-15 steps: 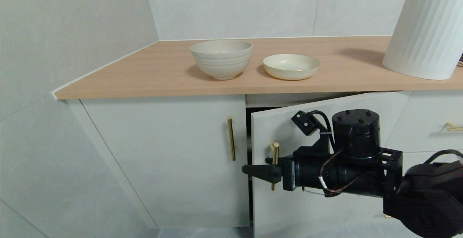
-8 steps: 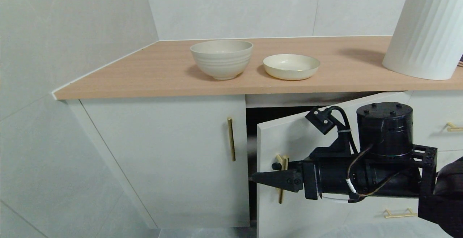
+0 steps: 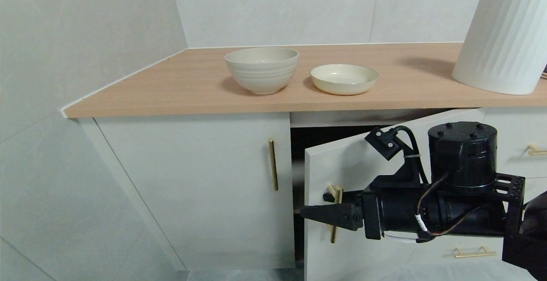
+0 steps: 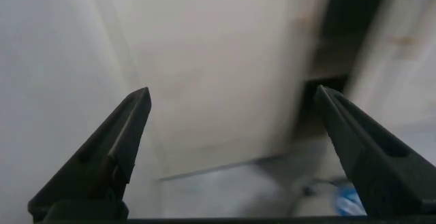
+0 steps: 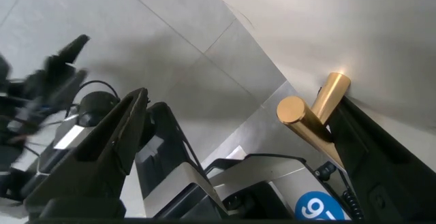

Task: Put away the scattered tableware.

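Right tool (image 3: 317,206): gapes wide, level with the lower cabinet front; straddles the brass handle (image 3: 335,212) of the ajar door (image 3: 342,161) without clamping it. In the right wrist view, places that handle hard by one finger (image 5: 381,156) and well clear of the other; contact not discernible.

Left tool (image 4: 231,91): likewise spread wide, grips nothing; faces a blurred pale cabinet front and floor.

Bowl (image 3: 261,69) and shallow dish (image 3: 344,78): rest upright on the table (image 3: 171,89), side by side, near but apart, above the right tool and well apart from it. Bowl: sits toward the robot's left, over the closed door (image 3: 192,187). Dish: sits roughly over the dark opening beside the ajar door.

Surroundings: upright brass pull (image 3: 273,164) on the closed door; ribbed white vessel (image 3: 504,37) at the table's right end; two brass drawer pulls (image 3: 536,149) (image 3: 474,252) farther right.
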Controlling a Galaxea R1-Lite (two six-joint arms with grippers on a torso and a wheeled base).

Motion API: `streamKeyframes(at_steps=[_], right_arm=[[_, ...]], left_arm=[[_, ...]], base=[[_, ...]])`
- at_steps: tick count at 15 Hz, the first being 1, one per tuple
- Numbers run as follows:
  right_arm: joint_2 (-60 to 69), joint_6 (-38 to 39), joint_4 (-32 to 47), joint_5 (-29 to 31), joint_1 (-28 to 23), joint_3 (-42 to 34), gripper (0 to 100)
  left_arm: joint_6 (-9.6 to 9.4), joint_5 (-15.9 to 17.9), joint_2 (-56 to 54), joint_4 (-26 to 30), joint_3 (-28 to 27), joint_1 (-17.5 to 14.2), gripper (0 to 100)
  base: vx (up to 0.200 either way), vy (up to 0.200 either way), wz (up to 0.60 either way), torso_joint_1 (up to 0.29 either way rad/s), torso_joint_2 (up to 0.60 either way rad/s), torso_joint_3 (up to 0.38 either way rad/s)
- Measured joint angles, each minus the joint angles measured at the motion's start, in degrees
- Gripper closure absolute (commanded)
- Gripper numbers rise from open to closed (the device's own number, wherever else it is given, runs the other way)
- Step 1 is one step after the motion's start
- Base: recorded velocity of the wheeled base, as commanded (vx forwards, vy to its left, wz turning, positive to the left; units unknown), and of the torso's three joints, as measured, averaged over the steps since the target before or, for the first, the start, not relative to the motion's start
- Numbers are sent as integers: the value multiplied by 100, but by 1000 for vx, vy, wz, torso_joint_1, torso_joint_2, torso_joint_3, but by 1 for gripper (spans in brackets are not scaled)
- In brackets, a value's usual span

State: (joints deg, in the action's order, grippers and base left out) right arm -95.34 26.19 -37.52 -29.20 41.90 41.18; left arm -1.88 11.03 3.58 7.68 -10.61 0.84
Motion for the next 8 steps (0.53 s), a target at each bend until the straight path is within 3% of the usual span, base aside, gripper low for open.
streamKeyframes(at_steps=[4, 8], right_arm=[[11, 2, -13, 9, 18, -26, 0], [24, 6, -18, 13, 21, -41, 0]], left_arm=[[95, 1104, 1738, 206, -1204, 91, 0], [327, 1713, 4136, -99, -2241, 425, 0]], base=[[0, 0, 0, 0, 0, 0], [0, 0, 0, 0, 0, 0]])
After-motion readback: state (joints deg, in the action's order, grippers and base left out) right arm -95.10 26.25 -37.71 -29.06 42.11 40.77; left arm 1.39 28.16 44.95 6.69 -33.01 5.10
